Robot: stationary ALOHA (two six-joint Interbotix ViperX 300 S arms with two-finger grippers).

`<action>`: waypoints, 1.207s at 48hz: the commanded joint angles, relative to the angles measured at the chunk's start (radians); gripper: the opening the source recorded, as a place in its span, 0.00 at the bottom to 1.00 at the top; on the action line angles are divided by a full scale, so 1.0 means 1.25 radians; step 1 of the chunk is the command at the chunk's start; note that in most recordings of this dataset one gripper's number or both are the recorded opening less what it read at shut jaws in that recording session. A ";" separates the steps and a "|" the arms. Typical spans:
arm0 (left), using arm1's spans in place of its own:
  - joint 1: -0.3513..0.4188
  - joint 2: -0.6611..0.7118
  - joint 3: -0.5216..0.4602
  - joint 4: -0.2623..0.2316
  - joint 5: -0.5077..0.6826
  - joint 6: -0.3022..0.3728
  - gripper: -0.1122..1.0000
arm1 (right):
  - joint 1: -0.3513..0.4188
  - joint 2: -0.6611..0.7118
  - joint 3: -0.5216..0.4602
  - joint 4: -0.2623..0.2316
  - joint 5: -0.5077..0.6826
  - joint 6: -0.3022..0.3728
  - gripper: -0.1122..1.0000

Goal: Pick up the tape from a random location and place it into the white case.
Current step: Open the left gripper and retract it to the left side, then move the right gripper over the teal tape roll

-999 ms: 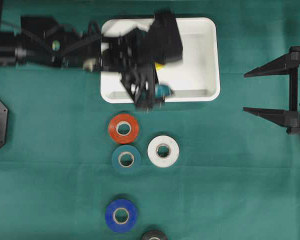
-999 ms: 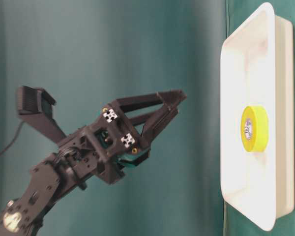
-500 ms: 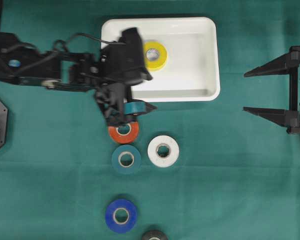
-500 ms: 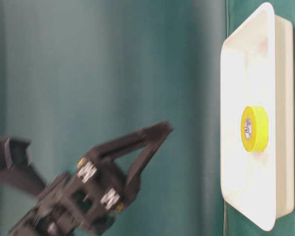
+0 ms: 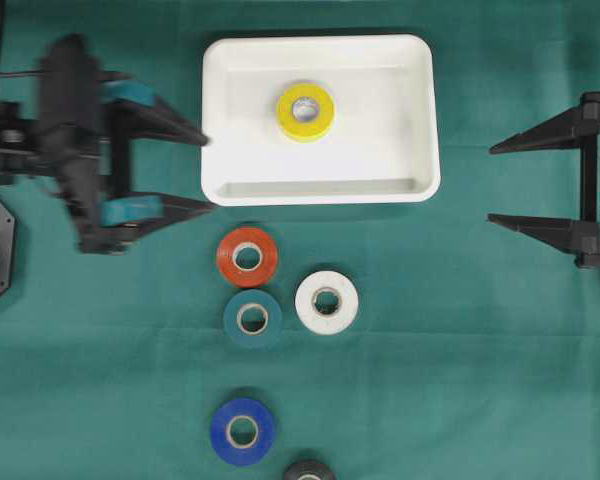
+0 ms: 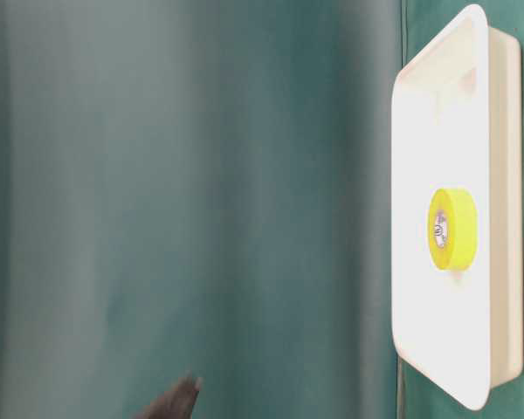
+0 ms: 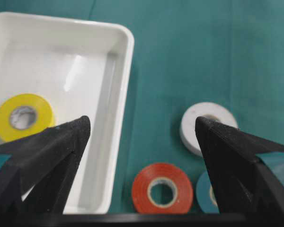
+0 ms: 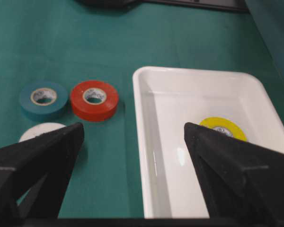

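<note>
Jaws of the left gripper [image 5: 205,172] stand spread and empty beside the white case [image 5: 420,120], nearer than the equally spread right gripper [image 5: 492,184] to the loose rolls. Red tape [image 5: 247,257] lies flat, hole up, just below-right of the lower tip in the overhead view; yellow tape [image 5: 305,111] already rests in the case. Green cloth [image 5: 460,350] around the red roll is bare on the gripper's side, with teal tape [image 5: 252,318] just beyond.

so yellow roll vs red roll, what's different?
The yellow roll lies inside the white case; the red roll lies on the green cloth just outside the case's near rim. The red roll sits right beside the teal roll; the yellow roll has no neighbour. Both lie flat, core up, similar in size.
</note>
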 commanded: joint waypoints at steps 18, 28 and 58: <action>-0.001 -0.242 0.182 0.002 -0.020 0.000 0.94 | -0.005 0.001 -0.015 0.001 0.001 0.000 0.92; -0.001 -0.274 0.260 0.002 -0.058 0.001 0.94 | -0.005 0.004 -0.013 0.001 0.018 0.000 0.92; -0.001 -0.276 0.287 0.001 -0.087 -0.001 0.92 | 0.080 0.010 -0.013 0.004 0.034 0.021 0.92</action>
